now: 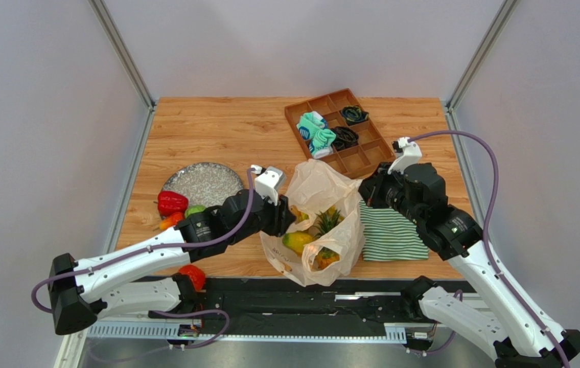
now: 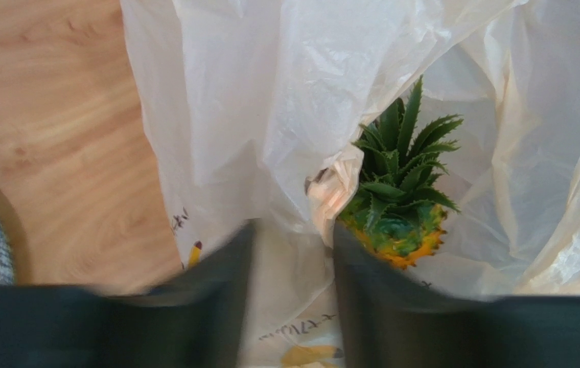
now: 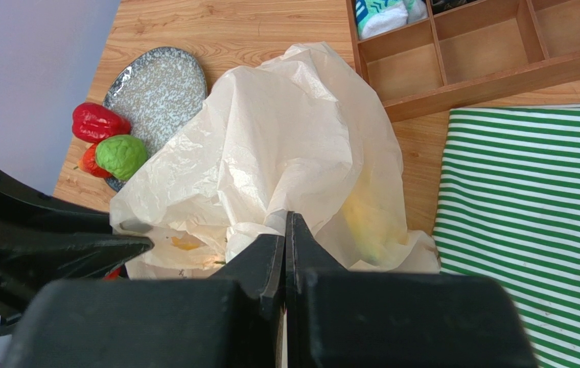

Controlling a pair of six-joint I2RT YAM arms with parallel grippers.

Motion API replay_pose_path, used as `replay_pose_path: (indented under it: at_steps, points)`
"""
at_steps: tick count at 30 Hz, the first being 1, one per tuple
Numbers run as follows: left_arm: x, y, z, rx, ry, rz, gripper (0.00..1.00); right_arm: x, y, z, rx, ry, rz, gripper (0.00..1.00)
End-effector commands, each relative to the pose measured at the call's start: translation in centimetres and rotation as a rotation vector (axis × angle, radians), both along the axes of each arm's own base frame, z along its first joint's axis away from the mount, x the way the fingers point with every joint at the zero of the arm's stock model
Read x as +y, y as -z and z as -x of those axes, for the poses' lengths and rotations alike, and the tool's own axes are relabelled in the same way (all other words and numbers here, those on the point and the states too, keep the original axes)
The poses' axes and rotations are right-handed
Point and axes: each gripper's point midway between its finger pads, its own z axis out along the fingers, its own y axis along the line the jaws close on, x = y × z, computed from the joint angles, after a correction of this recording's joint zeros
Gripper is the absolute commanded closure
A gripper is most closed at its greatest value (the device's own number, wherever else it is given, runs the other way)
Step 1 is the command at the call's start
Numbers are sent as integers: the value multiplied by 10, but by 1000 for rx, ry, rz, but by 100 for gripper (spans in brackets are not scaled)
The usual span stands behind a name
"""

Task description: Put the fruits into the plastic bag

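The plastic bag (image 1: 317, 192) stands crinkled and open at the table's front middle. Inside it lie an orange pineapple (image 2: 400, 230) with a green crown and a yellow-green fruit (image 1: 297, 241). My left gripper (image 2: 291, 230) is at the bag's left rim, its jaws apart with bag film between them; the pineapple is just right of its right finger. My right gripper (image 3: 287, 218) is shut on a fold of the bag's right rim. A red fruit (image 3: 97, 123), a green one (image 3: 120, 156) and an orange one (image 1: 170, 221) lie beside the plate. Another red fruit (image 1: 191, 276) rests near the left arm's base.
A speckled grey plate (image 1: 204, 182) sits left of the bag. A green-and-white striped cloth (image 1: 391, 234) lies right of the bag. At the back stands a wooden compartment tray (image 1: 362, 162) holding teal and black cloth bundles.
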Motion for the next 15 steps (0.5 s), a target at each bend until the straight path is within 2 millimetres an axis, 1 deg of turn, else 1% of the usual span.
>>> replay_pose_path:
  at_steps: [1,2,3,4,5,6,8,9,10,11,12,13,15]
  points:
    - [-5,2,-4,70,-4,22,89,0,-21,-5,-55,13,-32,100]
    - [-2,-2,-8,71,-18,27,100,-1,-26,-6,-65,18,-30,100]
    - [-3,-19,-9,57,-7,62,100,-3,-28,-6,-70,21,-22,100]
    - [-1,-31,-13,37,-7,84,100,-4,-32,-6,-83,20,-12,100]
    - [-2,-54,-15,11,-3,130,100,-8,-41,-7,-101,38,-7,100]
    - [-2,-72,-13,-5,16,175,100,-11,-44,-7,-111,45,4,100]
    - [1,-97,-17,-25,19,241,100,-17,-53,-9,-137,66,18,100]
    - [-1,-105,-15,-22,45,275,100,-18,-53,-10,-140,71,24,100]
    - [1,-108,-18,2,45,309,100,-19,-54,-10,-145,75,26,100]
    - [-3,-105,-13,37,91,330,100,-19,-54,-11,-144,80,32,100]
    - [-4,-107,-15,43,99,361,100,-19,-53,-12,-144,79,34,100]
    - [-1,-103,-22,71,78,383,100,-19,-51,-13,-140,80,39,100]
    - [-1,-85,-24,117,76,381,100,-17,-44,-14,-125,75,46,100]
